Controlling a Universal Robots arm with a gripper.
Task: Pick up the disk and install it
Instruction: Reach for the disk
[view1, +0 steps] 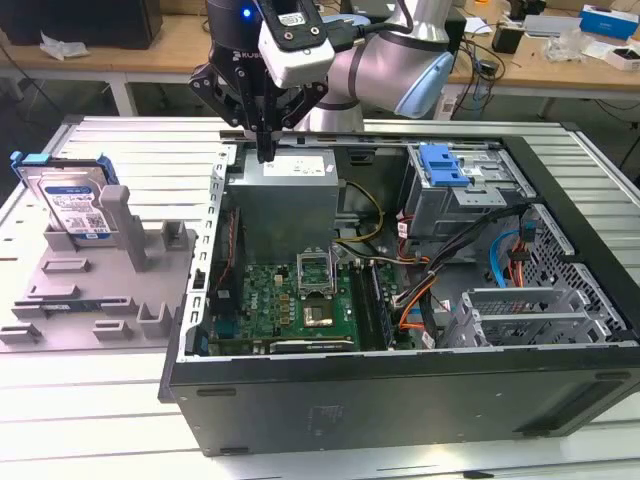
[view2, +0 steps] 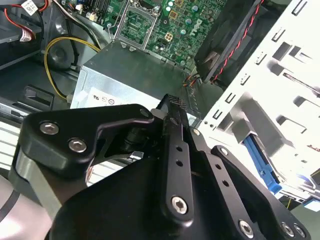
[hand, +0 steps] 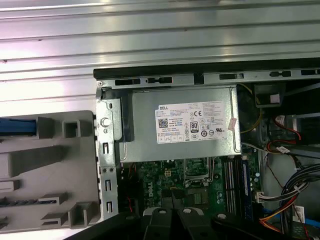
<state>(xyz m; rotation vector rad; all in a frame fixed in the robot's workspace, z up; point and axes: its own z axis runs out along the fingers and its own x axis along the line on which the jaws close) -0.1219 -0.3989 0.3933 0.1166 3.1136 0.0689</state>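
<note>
The disk (view1: 78, 205) stands on edge, leaning back, in a grey fixture (view1: 120, 270) by the tabletop (view1: 130, 140) edge at the exterior view's left. Its white-and-blue label faces the camera and its blue frame shows along the top. It is well apart from the tool (view1: 265, 148), which hangs point-down over the far corner of the open case (view1: 400, 390), at the edge of the power supply (view1: 285, 195) nearest the fixture. The fingers are pressed together and carry nothing. The exterior view alone takes in the whole case, lying on its side in the middle of the tabletop, with the green board (view1: 300, 295) below the supply and a blue latch (view1: 445, 165) on the drive cage toward the far right corner. The first wrist view looks straight down: the supply (hand: 182, 125) with its white label sits within the case wall, the board (hand: 200, 175) lies beside it, and the disk is a blue strip (hand: 17, 126) at the fixture (hand: 50, 175). The second wrist view looks along the tool (view2: 172, 105) from behind, its closed tip above the supply's (view2: 130, 75) grey top, the board (view2: 170, 25) beyond.
</note>
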